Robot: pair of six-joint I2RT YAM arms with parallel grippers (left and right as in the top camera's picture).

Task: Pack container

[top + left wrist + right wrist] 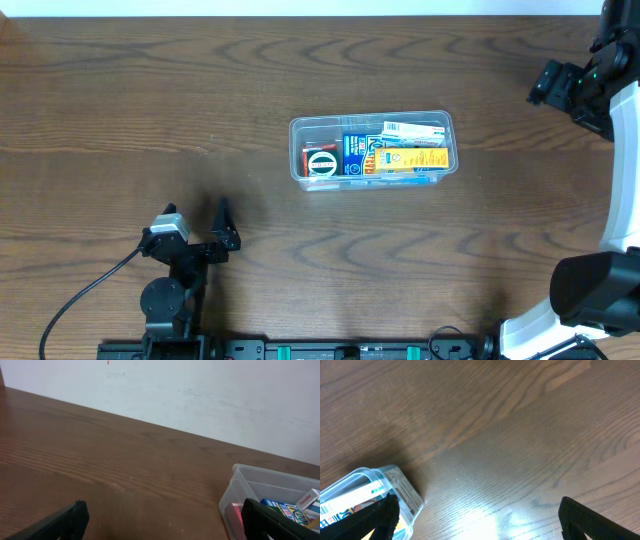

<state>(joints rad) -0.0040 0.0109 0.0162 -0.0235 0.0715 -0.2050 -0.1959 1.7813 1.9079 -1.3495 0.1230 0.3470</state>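
Overhead: boxes lie inside container on table

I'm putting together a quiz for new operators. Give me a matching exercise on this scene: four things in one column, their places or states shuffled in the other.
Things:
1. container
2. red box
3. yellow box
4. left gripper

Places or states:
A. open, holding nothing
B. inside, at the container's right end
C. middle of the table
D. inside, at the container's left end

Pairs: 1-C, 2-D, 3-B, 4-A.
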